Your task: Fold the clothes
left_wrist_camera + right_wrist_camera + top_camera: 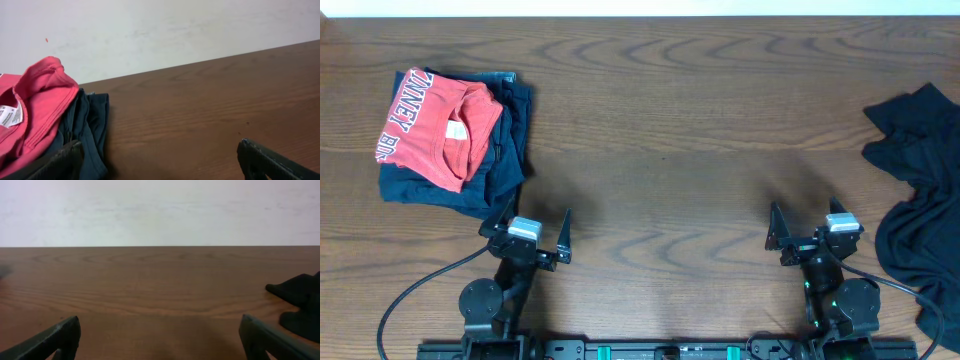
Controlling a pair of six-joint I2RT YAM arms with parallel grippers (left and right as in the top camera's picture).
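Risk first: black shirt [918,225] lies crumpled at right edge of table [660,130], part probably out of frame; a pinch may catch stacked layers or drag it off. Jaws gape wide and empty on left gripper [532,226] and right gripper [806,224]. Left one sits near red shirt [435,125]: snag hazard.

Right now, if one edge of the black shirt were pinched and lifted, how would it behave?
Likely floppy: the black shirt lies crumpled in soft folds, so it should drape and trail. Pushing would probably bunch it, not slide it whole.
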